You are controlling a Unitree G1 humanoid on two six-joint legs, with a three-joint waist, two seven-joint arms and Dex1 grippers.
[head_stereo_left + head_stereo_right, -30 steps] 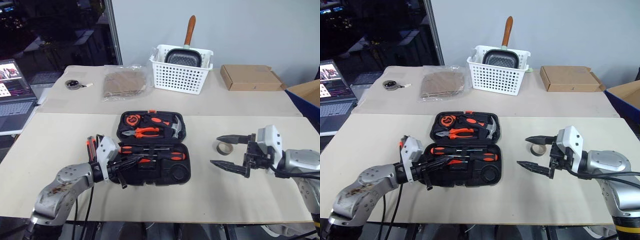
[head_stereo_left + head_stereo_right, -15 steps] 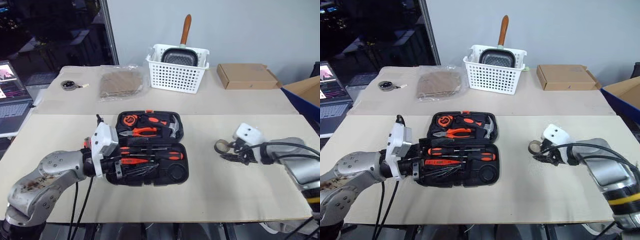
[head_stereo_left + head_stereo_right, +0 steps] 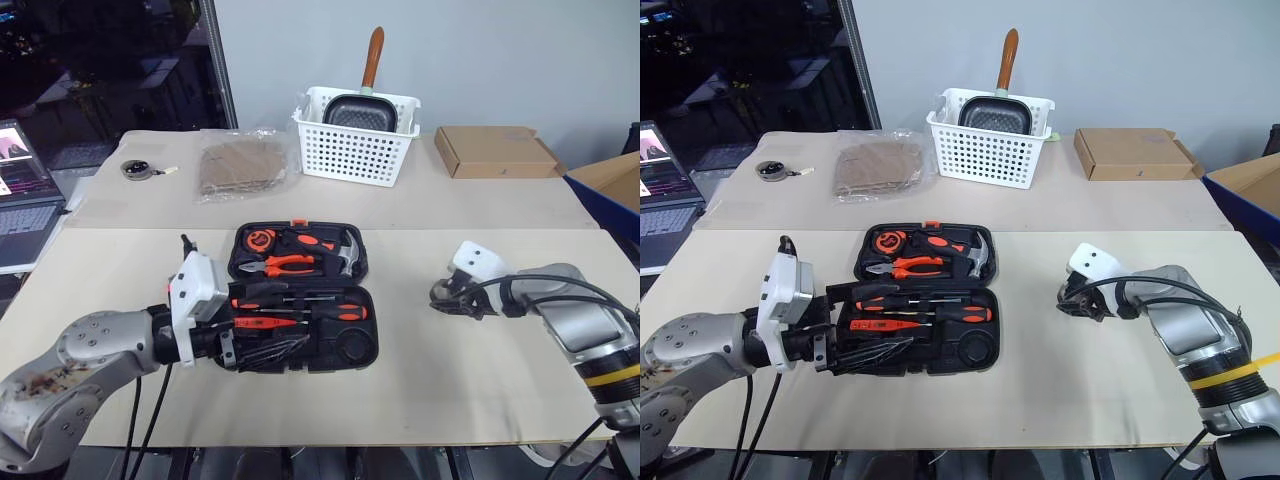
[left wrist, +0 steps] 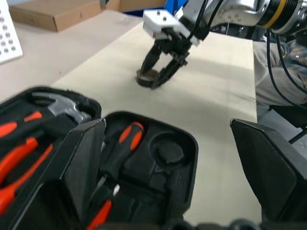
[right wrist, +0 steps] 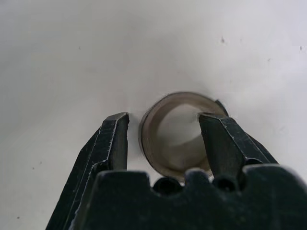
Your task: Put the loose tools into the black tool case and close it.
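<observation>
Tape roll (image 5: 178,132) is lying right of the black tool case (image 3: 345,345), and the right gripper (image 5: 165,127) is now dropping over it, one finger inside the ring, one outside, half closed. Left gripper (image 4: 180,158) is spreading wide over the case, its screwdriver delivered.

A big tabletop (image 3: 420,390) with a light tan cover sits in the middle of the room. A second tabletop (image 3: 520,205) joins it at twelve o'clock, along a straight seam. Behind them stands a plain pale wall (image 3: 500,50). At eleven o'clock there is a dark glass window (image 3: 100,60) with a grey metal post (image 3: 222,65) beside it (the glass looks almost black). At nine o'clock a laptop (image 3: 25,190) glows on a side desk. The light is soft and even.
</observation>
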